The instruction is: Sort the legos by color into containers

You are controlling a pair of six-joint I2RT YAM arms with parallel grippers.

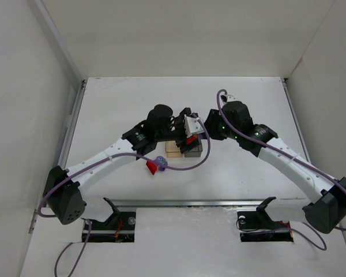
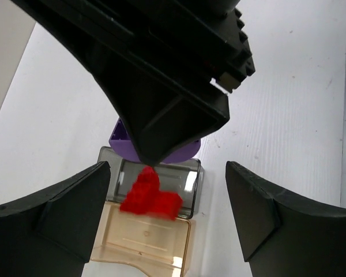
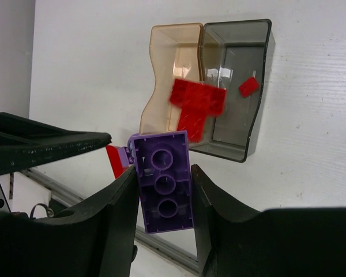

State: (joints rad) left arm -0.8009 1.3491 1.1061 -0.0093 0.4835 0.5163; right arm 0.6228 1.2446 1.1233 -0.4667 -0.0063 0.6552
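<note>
Left gripper point(image 2: 167, 173) wide open, empty. Blurred bright red brick cluster point(image 3: 196, 104) looks mid-air over the seam between translucent tan bin point(image 3: 161, 52) and dark grey bin point(image 3: 259, 57): may clip the rim and bounce out. Right gripper point(image 3: 164, 179) pinches purple rectangular brick point(image 3: 163, 196) close above.

My two arms match. My left arm point(image 1: 98, 161) and my right arm point(image 1: 288, 164) each have a long, smooth white link. At the end far from the fingers, each link meets a chunky black base joint point(image 1: 66, 199). The housings just behind the fingers are black and blocky, and small green lights point(image 1: 222, 127) glow on the right one. A thin purple cable point(image 1: 219, 103) loops off each wrist. My fingers point(image 2: 52, 222) are matte black plastic wedges with moulded triangular ribs.
</note>
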